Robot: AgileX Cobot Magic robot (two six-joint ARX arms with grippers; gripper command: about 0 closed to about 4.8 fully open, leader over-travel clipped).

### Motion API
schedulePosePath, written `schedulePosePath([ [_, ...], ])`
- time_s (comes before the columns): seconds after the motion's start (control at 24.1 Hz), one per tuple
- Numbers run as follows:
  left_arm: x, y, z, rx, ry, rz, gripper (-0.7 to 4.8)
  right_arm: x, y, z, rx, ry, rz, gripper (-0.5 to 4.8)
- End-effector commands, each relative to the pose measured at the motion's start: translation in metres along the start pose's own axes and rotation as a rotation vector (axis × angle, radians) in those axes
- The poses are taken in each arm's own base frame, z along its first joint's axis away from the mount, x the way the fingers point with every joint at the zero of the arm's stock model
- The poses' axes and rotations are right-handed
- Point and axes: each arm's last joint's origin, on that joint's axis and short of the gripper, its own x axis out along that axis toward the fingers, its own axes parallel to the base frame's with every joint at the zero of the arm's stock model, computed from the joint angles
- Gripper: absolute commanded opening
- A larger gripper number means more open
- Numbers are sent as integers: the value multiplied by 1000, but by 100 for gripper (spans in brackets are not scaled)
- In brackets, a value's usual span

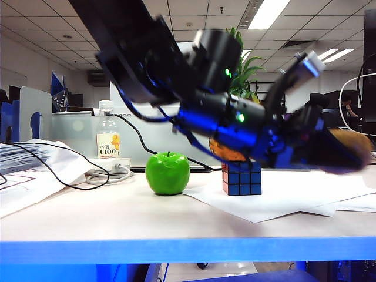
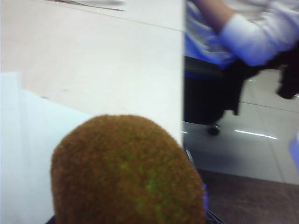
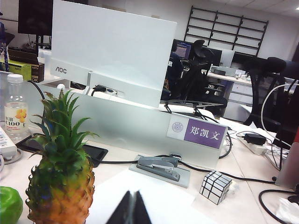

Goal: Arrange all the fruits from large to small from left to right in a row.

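My left hand [image 1: 346, 150] holds the kiwi [image 1: 351, 141] at the worktop's [image 1: 117, 217] right edge, its long axis running left to right. My right hand [image 3: 133, 207] is closed, near the upright pineapple [image 3: 60, 184].

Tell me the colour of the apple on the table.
Bright glossy green apple, clearest in the exterior view.

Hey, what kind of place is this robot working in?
Most likely an open-plan office. The right wrist view shows a monitor behind a desk divider, a stapler and office chairs; the exterior view shows ceiling-panel lights.
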Motion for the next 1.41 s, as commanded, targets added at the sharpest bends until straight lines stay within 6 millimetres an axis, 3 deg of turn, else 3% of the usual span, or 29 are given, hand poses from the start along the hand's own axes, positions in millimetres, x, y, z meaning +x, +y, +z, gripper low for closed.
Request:
schedulePosePath([
  [0.04,9,-1,-10,18,13,-33,-6,0,-1,2,12,-10,-5,-1],
  [0.37,14,1,-24,45,38,-45,-4,0,-1,1,8,-4,-2,-1],
  [0.58,14,1,-25,47,44,-33,90,0,1,-2,39,25,23,-1],
  [0.79,14,1,-25,68,51,-26,91,-1,2,-4,48,39,51,-1],
  [0.87,14,2,-26,69,62,4,155,-1,2,-4,49,38,54,-1],
  [0.91,14,2,-26,69,63,8,214,-1,3,-4,48,38,54,-1],
  [1.04,14,2,-26,69,63,9,230,-1,3,-4,50,37,54,-1],
  [1.16,14,4,-26,70,73,50,371,-1,2,-4,50,37,54,-1],
  [1.25,14,4,-27,70,76,64,414,-1,2,-4,50,37,54,-1],
  [1.37,14,4,-27,71,76,66,426,-1,2,-4,50,37,54,-1],
  [1.41,14,4,-26,71,69,68,479,-1,3,-4,52,37,54,-1],
])
